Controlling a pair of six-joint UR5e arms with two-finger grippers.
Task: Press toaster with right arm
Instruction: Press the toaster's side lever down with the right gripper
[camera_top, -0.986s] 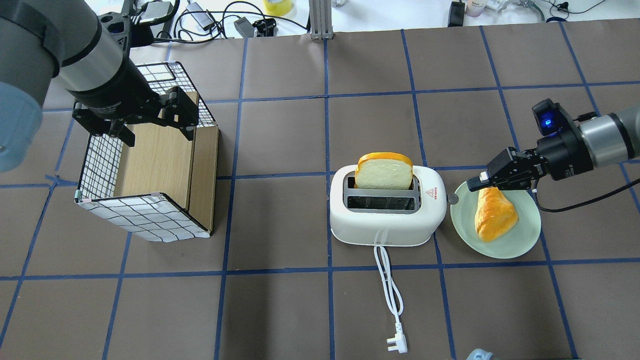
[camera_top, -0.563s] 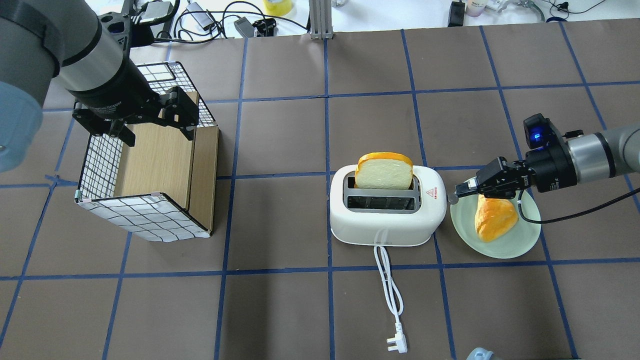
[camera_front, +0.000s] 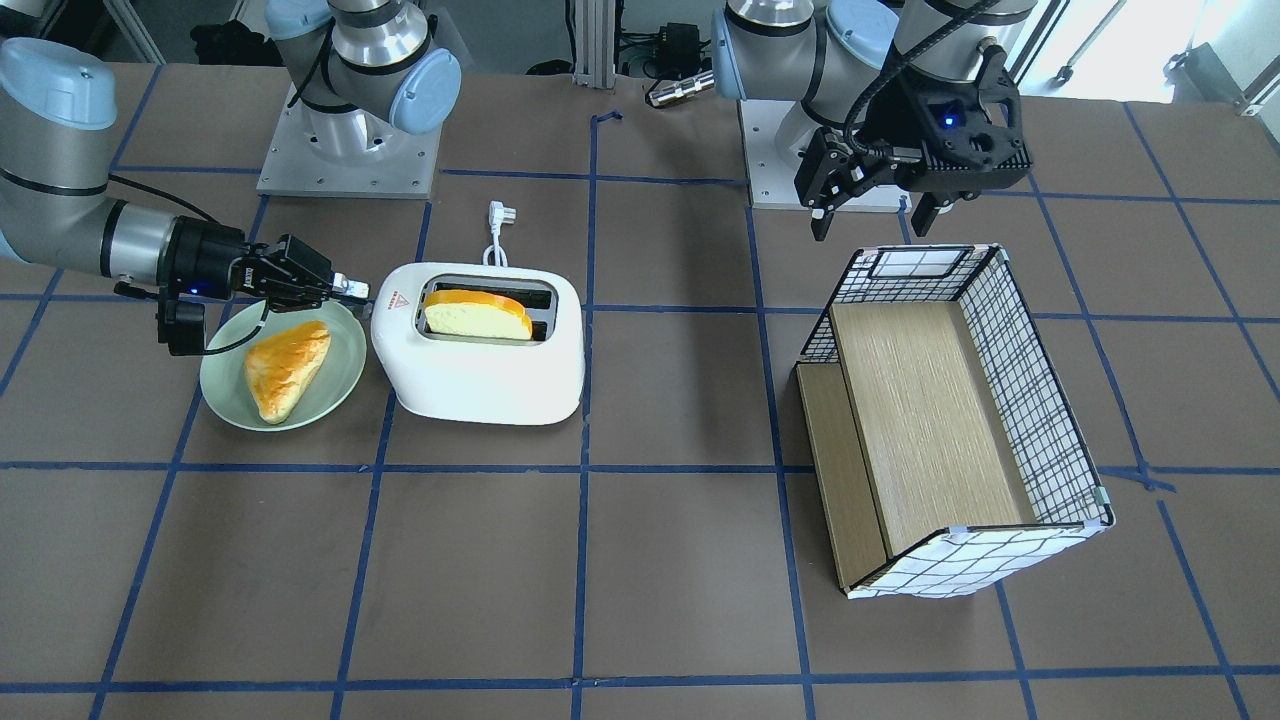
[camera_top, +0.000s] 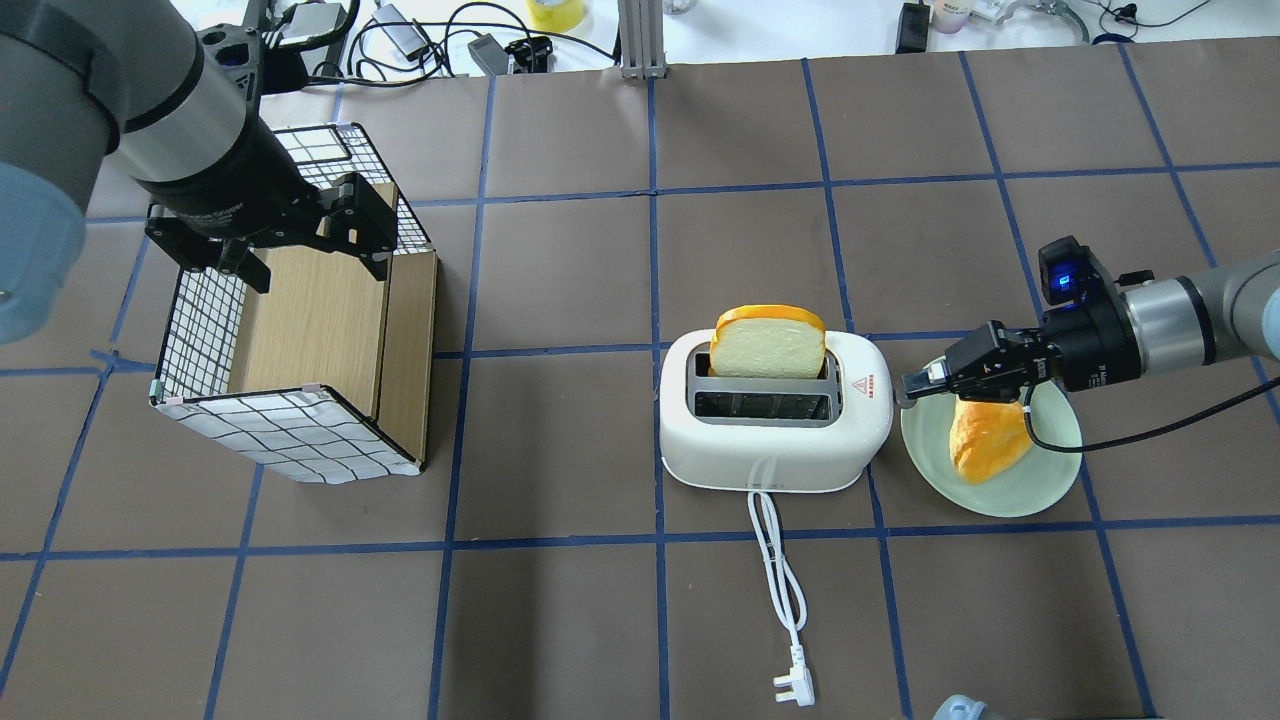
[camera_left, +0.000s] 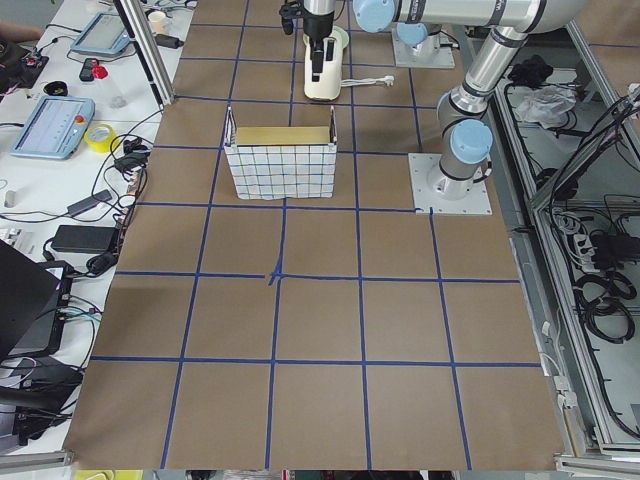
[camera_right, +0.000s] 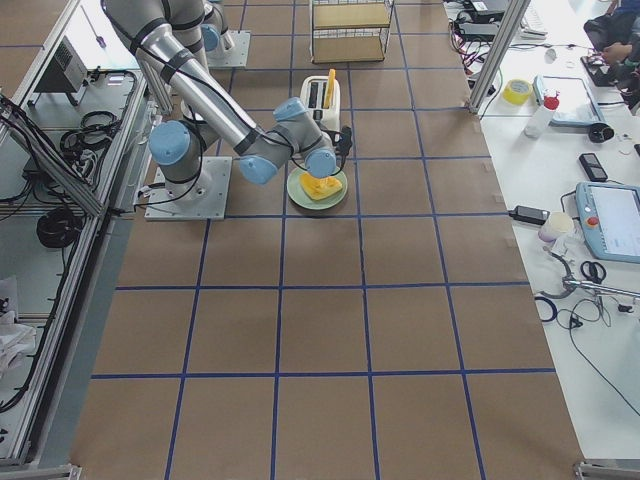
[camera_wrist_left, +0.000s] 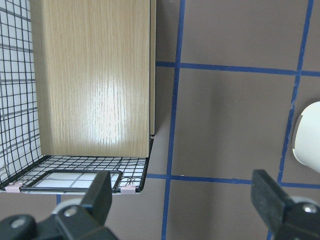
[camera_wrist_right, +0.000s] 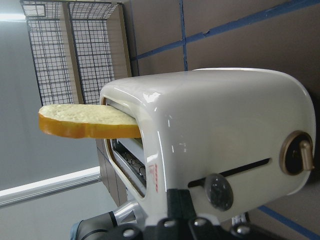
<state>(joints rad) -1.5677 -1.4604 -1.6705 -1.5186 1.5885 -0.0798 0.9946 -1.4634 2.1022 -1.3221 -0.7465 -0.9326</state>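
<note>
Front-facing: the glossy white rounded two-slot toaster (camera_front: 480, 370) stands just beside the pale green round plate (camera_front: 222, 395). Overhead: the right arm's black two-finger gripper (camera_top: 908, 387), fingers pressed together, has advanced across the plate to the toaster's end. Right wrist: the grey lever knob (camera_wrist_right: 218, 191) lies just ahead; pressing looks imminent. Left wrist: the left gripper (camera_wrist_left: 183, 182) hangs spread.

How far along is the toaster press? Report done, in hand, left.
Done: the right gripper, shut, is lined up at the lever end of the toaster. In hand: its tip sits by the lever knob; contact is unclear. Left: the press itself, since the knob is high in its track and the bread slice stands tall.
</note>
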